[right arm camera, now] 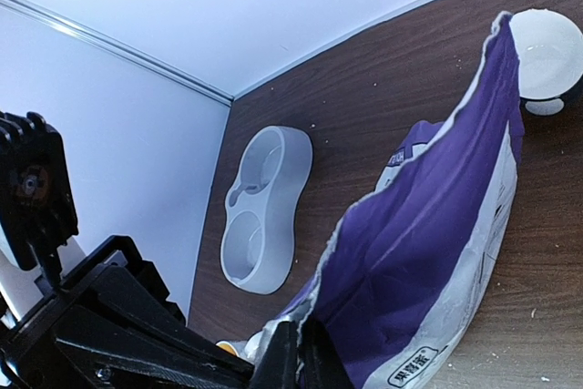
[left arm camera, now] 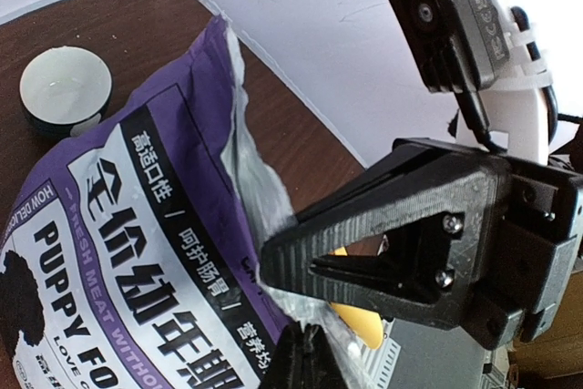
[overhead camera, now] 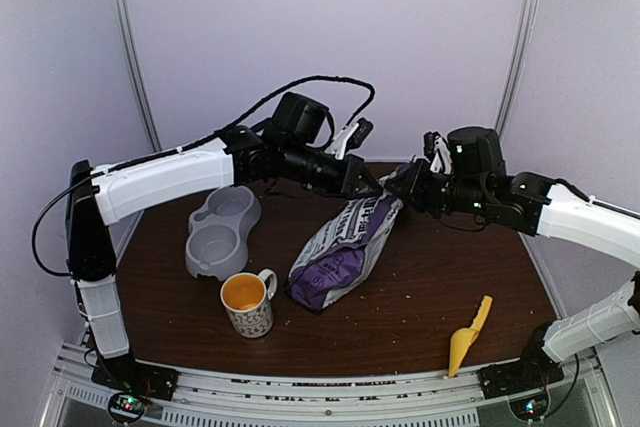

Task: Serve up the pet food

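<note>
The purple "PUPPY FOOD" bag (overhead camera: 345, 247) lies slanted on the brown table, its torn top raised toward the back. In the left wrist view the bag (left arm camera: 137, 225) fills the left side, and my left gripper (left arm camera: 308, 354) is shut on its silver-lined top edge. The right wrist view shows the bag's purple side (right arm camera: 428, 234), with my right gripper (right arm camera: 302, 353) shut on the torn edge. From above, the left gripper (overhead camera: 372, 187) and right gripper (overhead camera: 398, 185) meet at the bag's mouth. The pet food itself is hidden inside the bag.
A grey double pet bowl (overhead camera: 222, 232) sits left of the bag, also visible from the right wrist (right arm camera: 260, 216). An orange-lined patterned mug (overhead camera: 247, 302) stands near the front. A yellow scoop (overhead camera: 468, 335) lies front right. A white round bowl (right arm camera: 547, 52) sits beyond the bag.
</note>
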Action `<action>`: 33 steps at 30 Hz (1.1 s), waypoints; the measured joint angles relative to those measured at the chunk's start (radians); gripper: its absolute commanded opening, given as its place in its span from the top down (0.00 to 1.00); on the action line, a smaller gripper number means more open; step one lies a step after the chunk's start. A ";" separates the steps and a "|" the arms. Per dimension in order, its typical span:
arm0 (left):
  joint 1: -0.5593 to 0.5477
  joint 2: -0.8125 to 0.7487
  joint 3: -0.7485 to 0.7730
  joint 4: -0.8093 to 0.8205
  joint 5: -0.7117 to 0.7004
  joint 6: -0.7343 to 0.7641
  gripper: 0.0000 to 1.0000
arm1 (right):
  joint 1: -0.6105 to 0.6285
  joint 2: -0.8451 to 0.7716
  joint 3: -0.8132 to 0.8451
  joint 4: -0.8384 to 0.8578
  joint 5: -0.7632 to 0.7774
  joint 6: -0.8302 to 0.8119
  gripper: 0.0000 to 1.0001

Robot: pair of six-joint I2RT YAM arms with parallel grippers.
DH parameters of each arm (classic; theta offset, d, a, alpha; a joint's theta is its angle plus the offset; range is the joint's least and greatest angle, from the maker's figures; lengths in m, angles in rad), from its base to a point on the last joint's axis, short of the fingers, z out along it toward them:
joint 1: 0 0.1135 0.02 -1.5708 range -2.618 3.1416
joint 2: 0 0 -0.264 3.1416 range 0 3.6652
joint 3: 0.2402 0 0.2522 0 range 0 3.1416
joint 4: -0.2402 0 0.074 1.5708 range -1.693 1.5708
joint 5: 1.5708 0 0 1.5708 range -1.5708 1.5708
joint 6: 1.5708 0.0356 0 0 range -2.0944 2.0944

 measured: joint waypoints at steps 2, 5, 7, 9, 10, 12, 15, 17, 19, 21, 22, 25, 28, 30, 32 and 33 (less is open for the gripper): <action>0.000 0.000 -0.012 0.015 0.000 0.000 1.00 | 0.000 0.000 -0.008 0.007 -0.003 0.001 1.00; 0.000 -0.001 -0.025 0.033 0.003 0.000 1.00 | 0.000 0.001 -0.015 0.011 -0.005 -0.002 1.00; 0.000 -0.003 -0.039 0.054 0.004 0.000 1.00 | 0.000 0.001 -0.015 0.009 -0.003 -0.006 1.00; 0.000 -0.008 -0.058 0.080 0.001 0.000 1.00 | 0.002 0.001 -0.014 -0.002 0.009 -0.018 1.00; 0.000 -0.015 -0.075 0.095 -0.003 0.000 1.00 | 0.003 0.001 -0.010 -0.018 0.020 -0.029 1.00; 0.000 -0.027 -0.103 0.122 -0.015 0.001 1.00 | 0.009 0.006 0.011 -0.060 0.043 -0.050 1.00; -0.003 -0.052 -0.146 0.164 -0.037 0.005 1.00 | 0.023 0.019 0.048 -0.114 0.074 -0.079 1.00; -0.004 -0.063 -0.160 0.178 -0.047 0.010 1.00 | 0.031 0.028 0.068 -0.142 0.090 -0.091 1.00; -0.004 -0.071 -0.167 0.187 -0.054 0.014 1.00 | 0.037 0.037 0.080 -0.178 0.111 -0.106 1.00; -0.002 -0.084 -0.177 0.209 -0.056 0.016 1.00 | 0.040 0.049 0.082 -0.227 0.137 -0.116 1.00; -0.002 -0.091 -0.182 0.217 -0.057 0.017 1.00 | 0.042 0.056 0.082 -0.250 0.148 -0.119 1.00; -0.002 -0.109 -0.195 0.243 -0.065 0.018 1.00 | 0.046 0.068 0.082 -0.304 0.182 -0.134 1.00; -0.002 -0.120 -0.203 0.253 -0.072 0.019 1.00 | 0.047 0.067 0.082 -0.336 0.202 -0.138 1.00; -0.002 -0.119 -0.202 0.249 -0.071 0.019 0.92 | 0.047 0.064 0.081 -0.342 0.208 -0.138 1.00; -0.002 -0.116 -0.196 0.238 -0.066 0.019 0.80 | 0.048 0.049 0.077 -0.334 0.208 -0.138 1.00; -0.002 -0.113 -0.190 0.232 -0.059 0.018 0.74 | 0.048 0.035 0.071 -0.322 0.207 -0.137 1.00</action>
